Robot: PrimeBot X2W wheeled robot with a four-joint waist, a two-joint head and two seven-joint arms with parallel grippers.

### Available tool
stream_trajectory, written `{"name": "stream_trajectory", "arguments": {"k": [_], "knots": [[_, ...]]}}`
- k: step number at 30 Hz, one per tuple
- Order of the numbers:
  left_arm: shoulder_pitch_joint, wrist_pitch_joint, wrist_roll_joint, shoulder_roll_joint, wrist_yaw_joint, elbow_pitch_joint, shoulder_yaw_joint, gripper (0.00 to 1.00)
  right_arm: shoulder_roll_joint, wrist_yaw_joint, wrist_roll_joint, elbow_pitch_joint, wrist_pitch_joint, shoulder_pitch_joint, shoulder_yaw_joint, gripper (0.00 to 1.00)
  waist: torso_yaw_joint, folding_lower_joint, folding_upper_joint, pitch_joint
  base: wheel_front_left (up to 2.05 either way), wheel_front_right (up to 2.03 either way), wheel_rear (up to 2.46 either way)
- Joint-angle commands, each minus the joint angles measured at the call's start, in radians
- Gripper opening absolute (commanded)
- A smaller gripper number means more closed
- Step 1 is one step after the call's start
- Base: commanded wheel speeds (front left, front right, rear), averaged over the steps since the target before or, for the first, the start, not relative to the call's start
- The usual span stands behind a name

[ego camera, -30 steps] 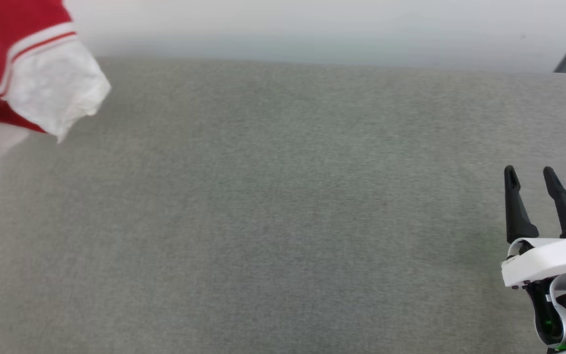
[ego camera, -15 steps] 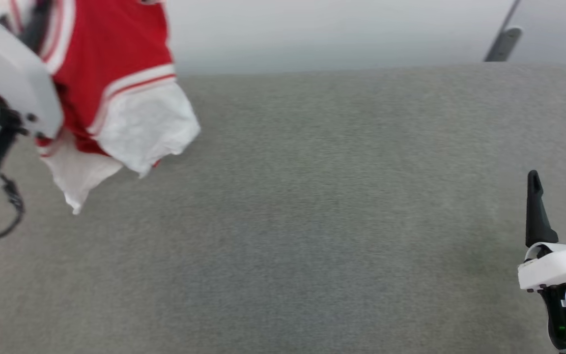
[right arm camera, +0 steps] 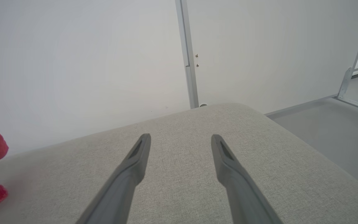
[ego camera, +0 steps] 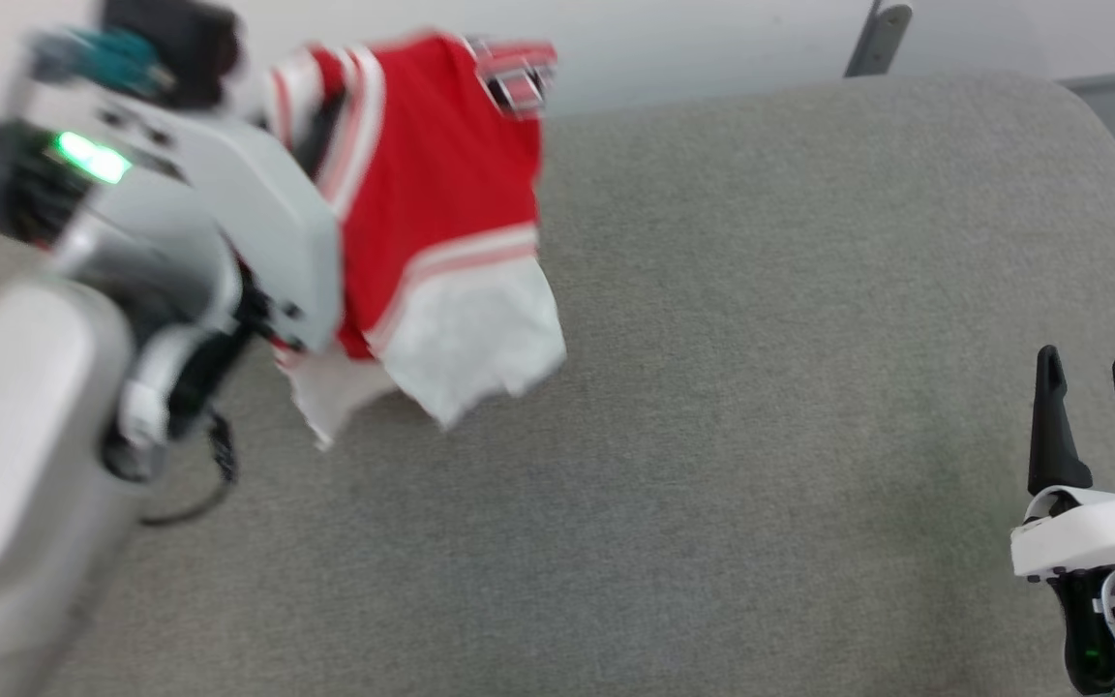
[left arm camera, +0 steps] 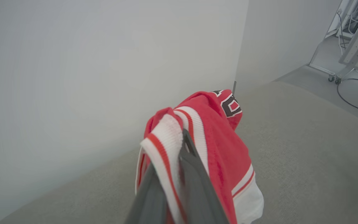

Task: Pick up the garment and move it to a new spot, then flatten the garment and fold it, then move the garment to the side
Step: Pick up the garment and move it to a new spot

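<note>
Hanging from the clenched left tool [left arm camera: 179, 146], the garment [left arm camera: 222, 149] seems airborne; right tool [right arm camera: 181, 138] released.

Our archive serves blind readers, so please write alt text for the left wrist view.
A bunched red garment with white striped trim hangs from dark jaws shut on it, over a grey fabric surface. A plain white wall stands behind.
</note>
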Motion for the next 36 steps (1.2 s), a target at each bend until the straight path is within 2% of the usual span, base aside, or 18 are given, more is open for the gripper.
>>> {"name": "stream_trajectory", "arguments": {"k": [1, 6, 14, 22, 30, 31, 32, 34, 35, 36], "knots": [[0.027, -0.004, 0.004, -0.017, 0.008, 0.013, -0.017, 0.00, 0.006, -0.001, 0.006, 0.009, -0.011, 0.003, 0.002, 1.00, -0.022, 0.0000, -0.0001, 0.022, 0.00, 0.00, 0.00], [0.092, -0.010, 0.005, -0.059, -0.001, 0.075, -0.080, 0.00, 0.012, -0.001, 0.011, 0.038, -0.028, -0.007, 0.020, 1.00, -0.040, 0.0000, -0.0001, 0.035, 0.00, 0.00, 0.00], [0.175, -0.043, -0.009, -0.105, -0.047, 0.249, -0.154, 0.00, 0.016, -0.001, 0.026, 0.090, -0.049, -0.026, 0.058, 1.00, -0.059, 0.0000, -0.0001, 0.044, 0.00, 0.00, 0.00], [0.196, -0.079, -0.032, -0.158, -0.093, 0.446, -0.187, 0.00, 0.013, -0.001, 0.037, 0.127, -0.060, -0.044, 0.090, 1.00, -0.067, 0.0000, -0.0001, 0.041, 0.00, 0.00, 0.00], [0.175, -0.083, -0.040, -0.201, -0.122, 0.600, -0.209, 0.00, -0.001, -0.001, 0.044, 0.147, -0.062, -0.053, 0.111, 1.00, -0.061, 0.0000, -0.0001, 0.026, 0.00, 0.00, 0.00], [0.171, -0.091, -0.042, -0.207, -0.127, 0.613, -0.208, 0.06, -0.004, -0.001, 0.045, 0.148, -0.062, -0.054, 0.113, 1.00, -0.059, 0.0000, -0.0001, 0.023, 0.00, 0.00, 0.00], [0.164, -0.100, -0.047, -0.212, -0.134, 0.624, -0.203, 0.25, -0.006, -0.001, 0.046, 0.148, -0.061, -0.056, 0.116, 1.00, -0.057, 0.0000, -0.0001, 0.021, 0.00, 0.00, 0.00], [0.153, -0.113, -0.053, -0.223, -0.144, 0.640, -0.199, 0.42, -0.012, -0.001, 0.048, 0.151, -0.059, -0.056, 0.117, 1.00, -0.051, 0.0000, -0.0001, 0.013, 0.00, 0.00, 0.00], [0.147, -0.120, -0.055, -0.225, -0.150, 0.643, -0.196, 0.63, -0.014, -0.001, 0.047, 0.151, -0.058, -0.056, 0.117, 1.00, -0.048, 0.0000, -0.0001, 0.009, 0.00, 0.00, 0.00], [0.142, -0.127, -0.054, -0.223, -0.153, 0.645, -0.195, 1.00, -0.017, -0.001, 0.046, 0.152, -0.058, -0.055, 0.117, 1.00, -0.044, 0.0000, -0.0001, 0.004, 0.00, 0.00, 0.00]]}}
